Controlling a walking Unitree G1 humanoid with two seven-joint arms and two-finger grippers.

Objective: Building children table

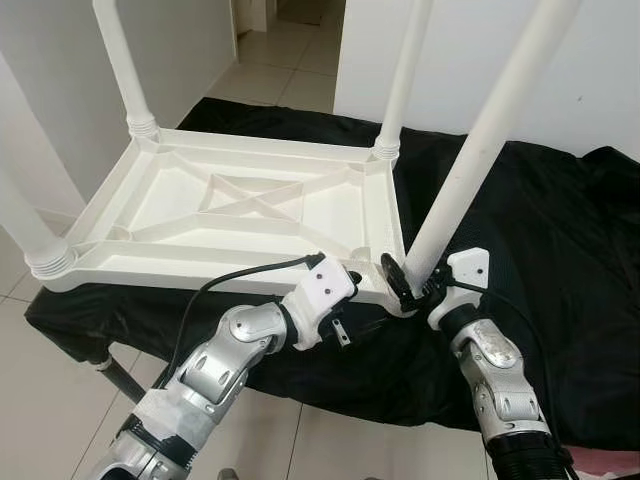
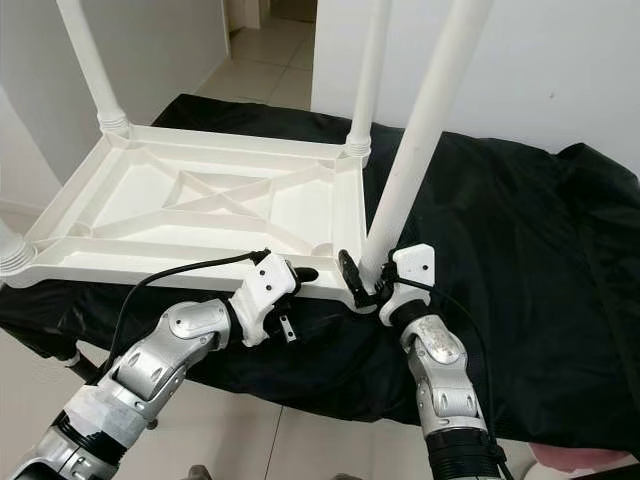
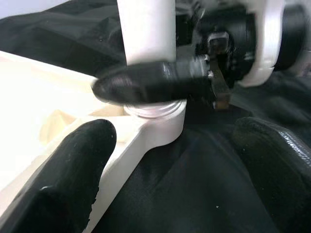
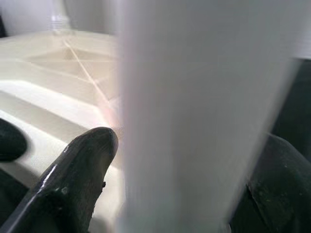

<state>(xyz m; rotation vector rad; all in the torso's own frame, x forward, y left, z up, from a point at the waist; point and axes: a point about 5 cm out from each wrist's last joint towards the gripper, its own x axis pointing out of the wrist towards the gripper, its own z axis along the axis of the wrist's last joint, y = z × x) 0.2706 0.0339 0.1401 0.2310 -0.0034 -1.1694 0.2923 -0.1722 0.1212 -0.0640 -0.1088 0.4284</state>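
Fourth leg goes into the near corner of the upturned children table.

The black cloth (image 1: 560,230) covers the work surface, and the white table top (image 1: 250,210) lies on it upside down, with three legs already standing in their corner sockets. The fourth leg (image 1: 480,140) stands in the near right socket (image 3: 155,114) and leans a little to the right. The right gripper (image 1: 420,285) is open around this leg just above the socket. The left gripper (image 3: 165,160) is released, fingers (image 3: 73,170) spread, one against the rim near the same corner. I think the risk is here: if the leg is pushed or turned while it leans, it may jam or jump out, and the light top may slide on the cloth.
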